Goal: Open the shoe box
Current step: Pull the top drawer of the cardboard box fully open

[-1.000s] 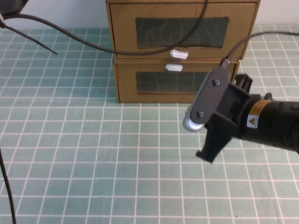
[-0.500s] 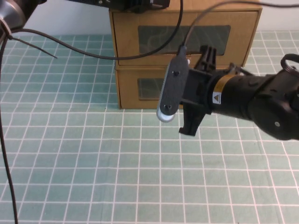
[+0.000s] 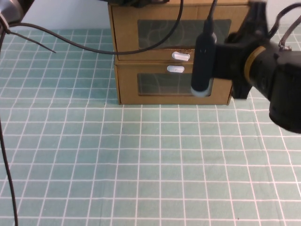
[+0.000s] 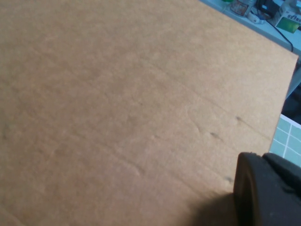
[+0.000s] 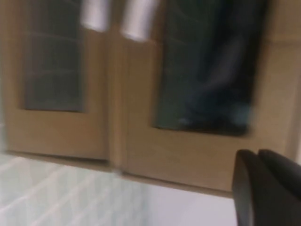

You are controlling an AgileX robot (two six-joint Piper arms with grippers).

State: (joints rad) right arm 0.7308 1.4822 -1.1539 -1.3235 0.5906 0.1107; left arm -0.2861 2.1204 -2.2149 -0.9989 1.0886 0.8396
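Observation:
Two brown cardboard shoe boxes are stacked at the back of the mat: the upper box (image 3: 123,33) and the lower box (image 3: 126,87). Each has a dark window and a white handle, the upper handle (image 3: 180,56) and the lower handle (image 3: 175,69); both are closed. My right arm (image 3: 270,70) hovers just in front of the boxes' right half. My right gripper (image 5: 260,188) is shut and empty, a short way off the box front (image 5: 141,150). My left gripper (image 4: 264,188) is shut and sits against the cardboard top (image 4: 117,103) of the upper box.
A black cable (image 3: 89,44) from the left arm drapes across the front of the upper box. The green checked mat (image 3: 141,165) spreads in front of the boxes. A thin dark cable (image 3: 4,155) hangs along the left edge.
My right arm has swung up from the middle of the mat toward the box fronts and its wrist has rolled. The boxes have not moved.

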